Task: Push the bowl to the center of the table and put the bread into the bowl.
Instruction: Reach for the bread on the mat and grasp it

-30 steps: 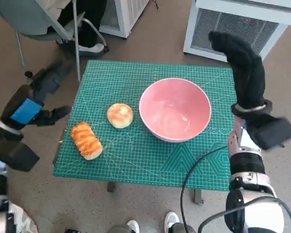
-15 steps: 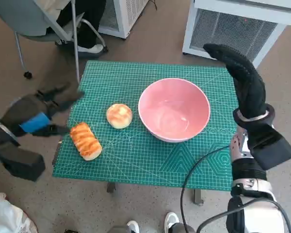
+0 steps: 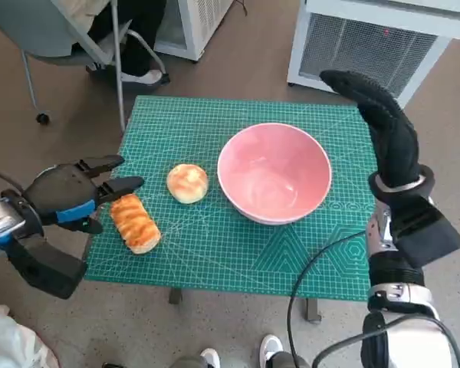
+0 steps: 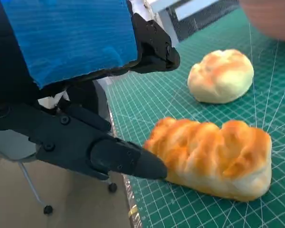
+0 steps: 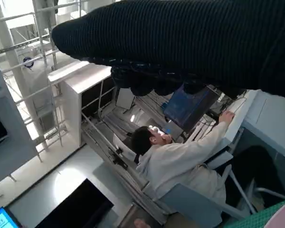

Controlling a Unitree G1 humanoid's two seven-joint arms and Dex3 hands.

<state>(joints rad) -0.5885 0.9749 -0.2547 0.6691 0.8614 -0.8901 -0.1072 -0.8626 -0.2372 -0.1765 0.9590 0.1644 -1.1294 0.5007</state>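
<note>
The black, blue-taped left hand point(image 3: 69, 195) has been brought, fingers apart and empty, to the elongated golden bread loaf point(image 3: 136, 222) near the tabletop's left edge; grasping is judged imminent. The gloved right hand point(image 3: 383, 126) is raised, holding nothing.

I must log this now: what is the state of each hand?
Left hand: open, fingers apart, one fingertip at the end of the long bread, holding nothing.
Right hand: raised beside the bowl, holding nothing; open or closed cannot be told.

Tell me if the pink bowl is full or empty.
Empty. The round pink bowl shows only its bare glossy inside; the long bread loaf and round bun lie on the green mat.
</note>
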